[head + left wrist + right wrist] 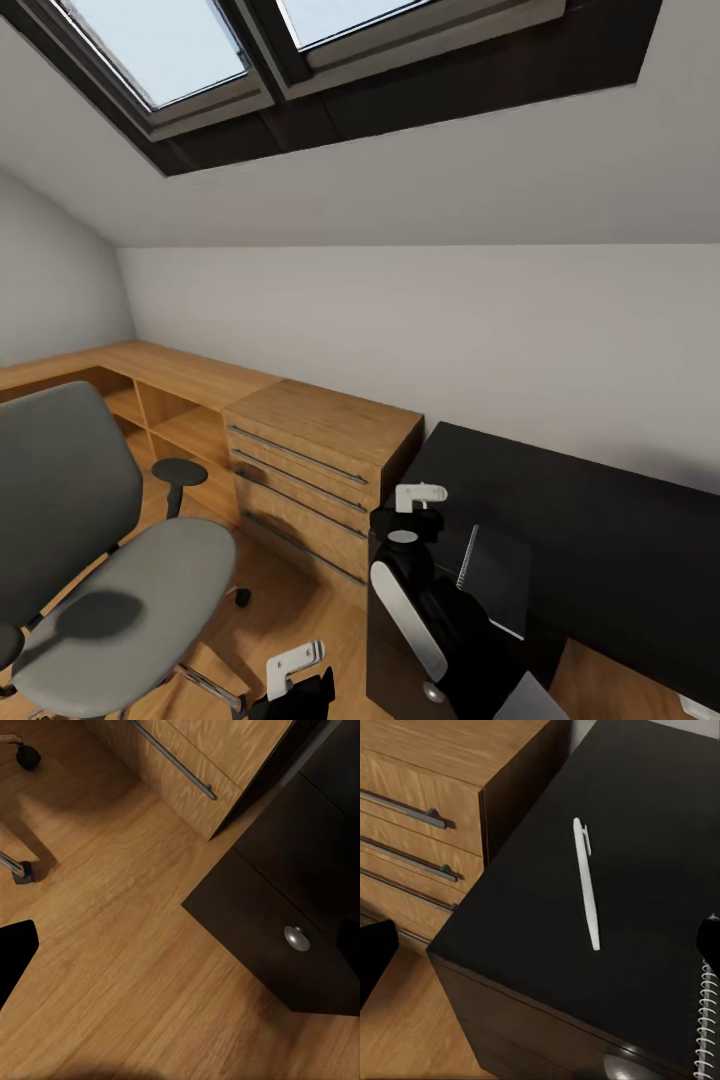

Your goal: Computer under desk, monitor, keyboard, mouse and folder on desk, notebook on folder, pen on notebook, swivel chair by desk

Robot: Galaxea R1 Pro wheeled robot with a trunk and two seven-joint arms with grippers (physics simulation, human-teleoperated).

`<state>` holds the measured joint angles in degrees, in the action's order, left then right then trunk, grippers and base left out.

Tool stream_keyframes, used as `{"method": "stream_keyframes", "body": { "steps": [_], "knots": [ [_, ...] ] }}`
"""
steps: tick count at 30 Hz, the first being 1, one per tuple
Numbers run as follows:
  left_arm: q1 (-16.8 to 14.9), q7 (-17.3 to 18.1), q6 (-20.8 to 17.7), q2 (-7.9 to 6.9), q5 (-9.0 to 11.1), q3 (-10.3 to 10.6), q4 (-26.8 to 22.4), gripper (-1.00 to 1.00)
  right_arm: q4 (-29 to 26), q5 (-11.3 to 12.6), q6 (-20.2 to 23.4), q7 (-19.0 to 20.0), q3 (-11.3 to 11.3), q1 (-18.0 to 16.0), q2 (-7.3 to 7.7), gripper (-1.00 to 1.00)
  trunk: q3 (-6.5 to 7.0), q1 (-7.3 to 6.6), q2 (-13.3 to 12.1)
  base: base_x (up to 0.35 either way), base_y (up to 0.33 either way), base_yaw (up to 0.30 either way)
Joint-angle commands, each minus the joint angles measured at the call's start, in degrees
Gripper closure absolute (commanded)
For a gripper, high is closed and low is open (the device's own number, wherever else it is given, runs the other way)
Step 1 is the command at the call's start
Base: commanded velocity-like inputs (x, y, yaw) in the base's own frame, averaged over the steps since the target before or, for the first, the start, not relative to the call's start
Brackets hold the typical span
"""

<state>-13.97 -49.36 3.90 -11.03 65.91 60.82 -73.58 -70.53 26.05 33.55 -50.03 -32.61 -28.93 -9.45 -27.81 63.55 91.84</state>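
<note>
The pen (586, 881) lies flat on the desk (645, 810) corner, beside the spiral notebook (497, 577). It is judged light, stiff and slippery, best pinched mid-shaft. Both grippers are open and empty.

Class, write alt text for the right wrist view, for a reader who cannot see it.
A white pen lies alone on the black desk top, near its corner. A spiral-bound notebook edge shows at one side, apart from the pen, and a light-wood drawer chest stands against the desk.
</note>
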Motion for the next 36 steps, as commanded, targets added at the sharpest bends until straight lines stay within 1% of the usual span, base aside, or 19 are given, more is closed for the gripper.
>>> {"method": "stream_keyframes", "body": {
  "steps": [1, 3, 4, 5, 8, 14, 22, 28, 36],
  "knots": [
    [-0.1, -0.2, 0.4, -0.04, 0.4, 0.2, -0.1, -1.00, 0.0, 0.4, 0.2, -0.4, 0.0, -0.1, 0.04, -1.00, -0.07, 0.00, 0.0, 0.000, 0.000, 0.000],
    [-0.1, -0.2, 0.4, -0.04, 0.4, 0.2, -0.1, -1.00, 0.0, 0.4, 0.2, -0.4, 0.4, -0.1, 0.24, -1.00, -0.07, 0.00, 0.0, 0.000, 0.000, 0.000],
    [-0.1, -0.2, 0.4, -0.03, 0.4, 0.2, -0.1, -1.00, 0.0, 0.5, 0.1, -0.3, 1.2, -0.1, 0.61, -1.00, -0.07, 0.00, 0.0, 0.000, 0.000, 0.000],
    [-0.1, -0.2, 0.4, -0.04, 0.4, 0.2, -0.1, -1.00, 0.0, 0.5, 0.0, -0.3, 1.5, -0.1, 0.72, -1.00, -0.07, 0.00, 0.0, 0.000, 0.000, 0.000],
    [-0.1, -0.2, 0.4, -0.04, 0.4, 0.2, -0.1, -1.00, -0.3, 0.5, -0.3, -0.4, 2.0, -0.1, 0.93, -1.00, -0.07, 0.00, 0.0, -0.053, 0.036, 0.000],
    [-0.1, -0.2, 0.5, -0.04, 0.4, 0.2, -0.1, -1.00, -0.9, 0.5, -0.6, -0.5, 2.1, -0.1, 0.98, -1.00, -0.06, 0.00, 0.0, -0.209, 0.162, -0.003],
    [-0.1, -0.1, 0.5, -0.04, 0.4, 0.2, -0.1, -1.00, -1.1, 0.5, -0.6, -0.6, 2.1, -0.1, 0.95, -1.00, 0.16, 0.00, 0.0, -0.217, 0.249, -0.088],
    [-0.1, 0.0, 0.5, -0.04, 0.4, 0.2, -0.1, -1.00, -1.1, 0.5, -0.7, -0.6, 2.1, -0.1, 0.93, -1.00, 0.19, 0.00, 0.0, -0.067, 0.189, -0.016],
    [-0.1, 0.0, 0.5, -0.04, 0.5, 0.2, -0.1, -1.00, -1.4, 0.5, -0.9, -0.7, 2.0, -0.1, 0.90, -1.00, 0.19, 0.00, 0.0, -0.009, 0.026, -0.002]
  ]
}}
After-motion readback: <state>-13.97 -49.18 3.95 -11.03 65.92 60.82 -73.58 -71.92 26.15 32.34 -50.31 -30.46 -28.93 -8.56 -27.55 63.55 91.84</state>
